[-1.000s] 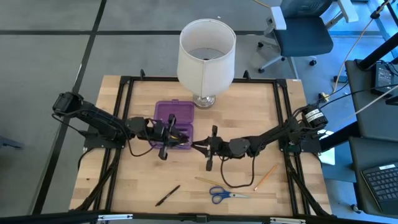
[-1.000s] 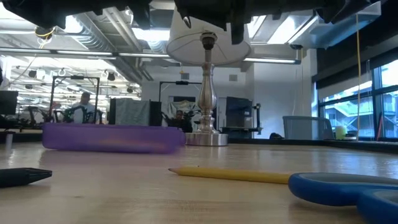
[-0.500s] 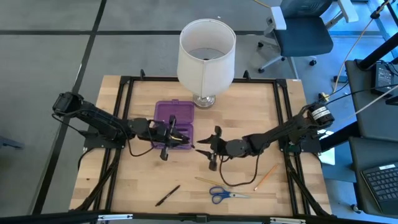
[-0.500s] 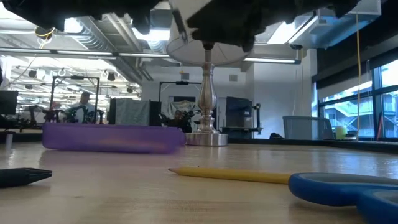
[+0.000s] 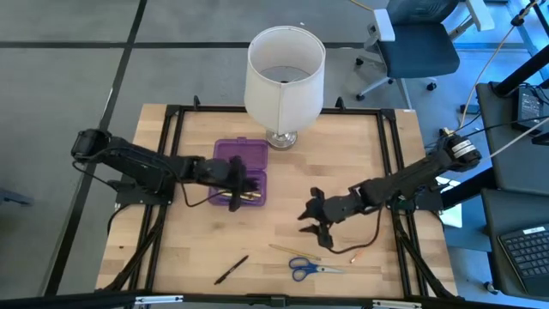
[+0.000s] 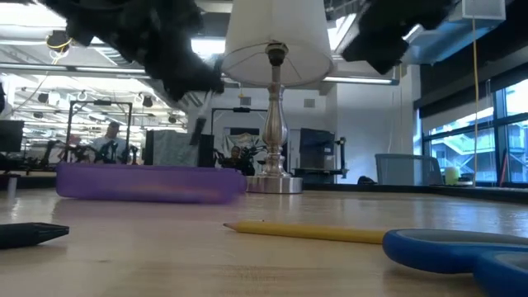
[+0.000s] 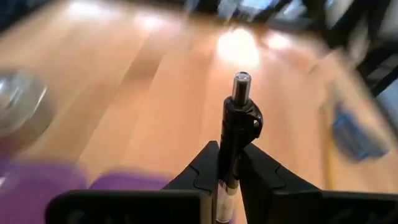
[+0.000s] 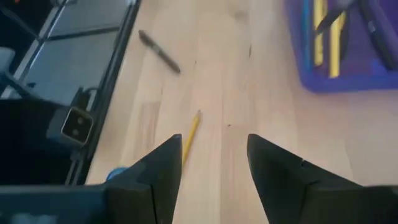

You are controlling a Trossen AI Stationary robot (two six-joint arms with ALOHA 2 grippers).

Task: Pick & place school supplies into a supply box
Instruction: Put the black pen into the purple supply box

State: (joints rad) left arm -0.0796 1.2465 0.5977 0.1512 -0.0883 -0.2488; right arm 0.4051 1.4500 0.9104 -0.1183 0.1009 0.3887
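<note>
Right pincer (image 5: 310, 219) pulled back, empty and spread — left pincer (image 5: 243, 190) grips a pen (image 7: 231, 143) over the supply box (image 5: 238, 156)

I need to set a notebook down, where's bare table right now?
Bare wood lies between the lamp and the table's right edge. The front is crowded: black pen, yellow pencil, scissors. The purple supply box sits mid-left.

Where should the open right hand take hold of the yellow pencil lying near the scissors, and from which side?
Take the yellow pencil at mid-shaft, coming straight down from above. It lies flat and alone on the table, so only its two long sides are free; set the fingers across its length. The scissors lie close on its front side, so stay off that end. The right hand hovers open just behind it.
</note>
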